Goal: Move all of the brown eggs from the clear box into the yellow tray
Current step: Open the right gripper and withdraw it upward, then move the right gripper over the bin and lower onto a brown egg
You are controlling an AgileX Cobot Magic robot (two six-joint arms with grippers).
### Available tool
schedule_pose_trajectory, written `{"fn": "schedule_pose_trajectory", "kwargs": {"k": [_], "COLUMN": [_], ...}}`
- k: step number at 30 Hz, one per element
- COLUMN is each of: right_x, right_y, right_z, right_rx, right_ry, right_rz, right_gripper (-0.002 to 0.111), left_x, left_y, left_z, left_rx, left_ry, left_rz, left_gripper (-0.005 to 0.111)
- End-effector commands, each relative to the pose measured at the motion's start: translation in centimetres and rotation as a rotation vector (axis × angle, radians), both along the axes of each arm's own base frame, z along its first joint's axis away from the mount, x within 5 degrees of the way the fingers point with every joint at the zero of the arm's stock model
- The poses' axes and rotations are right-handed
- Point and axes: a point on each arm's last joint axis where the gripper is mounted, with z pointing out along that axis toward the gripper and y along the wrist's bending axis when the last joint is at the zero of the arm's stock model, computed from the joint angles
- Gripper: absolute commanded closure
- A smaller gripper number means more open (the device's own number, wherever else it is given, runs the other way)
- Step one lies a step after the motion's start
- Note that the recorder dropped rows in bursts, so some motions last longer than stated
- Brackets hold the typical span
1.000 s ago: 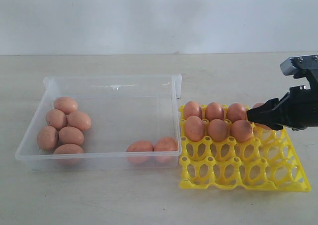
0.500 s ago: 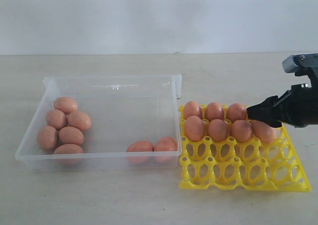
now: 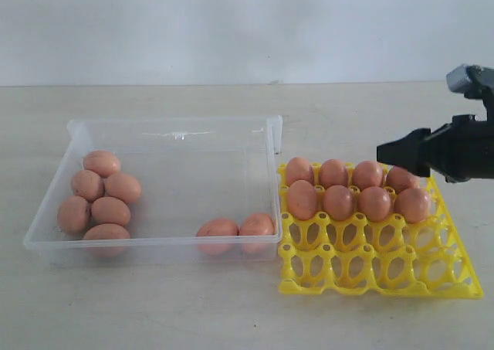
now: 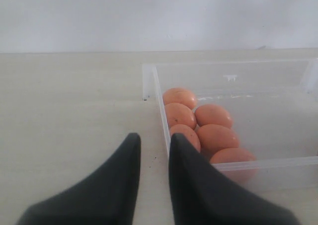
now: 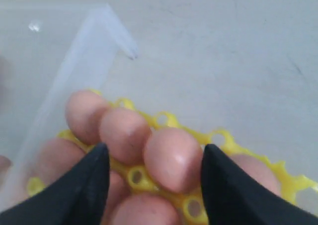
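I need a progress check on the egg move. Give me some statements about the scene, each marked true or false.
1. Eight brown eggs sit in the yellow tray. True.
2. The clear box is empty. False: eight eggs remain in it, six clustered at its left end and two against the front wall near the tray.
3. The right gripper holds an egg. False: its fingers stand apart above the tray and grip nothing.
4. The tray's two front rows are unfilled. True.
5. Nothing is between the fingers of the left gripper. True.
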Motion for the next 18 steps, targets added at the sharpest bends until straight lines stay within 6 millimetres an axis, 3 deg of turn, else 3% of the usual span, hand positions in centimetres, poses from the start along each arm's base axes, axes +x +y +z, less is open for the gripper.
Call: {"fn": "schedule_pose_trajectory", "kwargs": {"k": [1, 2, 4, 7, 10, 12, 15, 18], "right_x": [0.5, 0.6, 0.6, 0.3, -0.1, -0.5, -0.4, -0.2], "right_y": [2.2, 3.2, 5.4, 10.8, 16.4, 20.1, 23.7, 26.5], "right_z": [4.9, 6.1, 8.1, 10.5, 11.8, 11.8, 10.5, 9.0], "right_rx": [0.160, 0.169, 0.182, 0.166, -0.022, -0.252, -0.578, -0.667], "right_ry": [-0.127, -0.160, -0.222, -0.293, -0.369, -0.440, -0.548, -0.426], "right_rz": [0.084, 0.118, 0.189, 0.335, 0.384, 0.327, 0.128, 0.136], "right_gripper": [0.095, 0.109, 0.109, 0.109, 0.109, 0.109, 0.109, 0.109], "left_x": [0.0, 0.0, 0.0, 0.0, 0.0, 0.0, 0.0, 0.0], "left_y": [0.0, 0.0, 0.0, 0.0, 0.0, 0.0, 0.0, 0.0], "left_z": [0.1, 0.1, 0.1, 0.1, 0.1, 0.1, 0.1, 0.1], "left_rx": [-0.016, -0.016, -0.016, -0.016, -0.016, -0.016, -0.016, -0.016], "left_ry": [-0.004, -0.004, -0.004, -0.004, -0.004, -0.004, -0.004, -0.004], "left_rz": [-0.002, -0.002, -0.002, -0.002, -0.002, -0.002, -0.002, -0.002], "left_gripper": [0.085, 0.085, 0.085, 0.085, 0.085, 0.085, 0.085, 0.085]}}
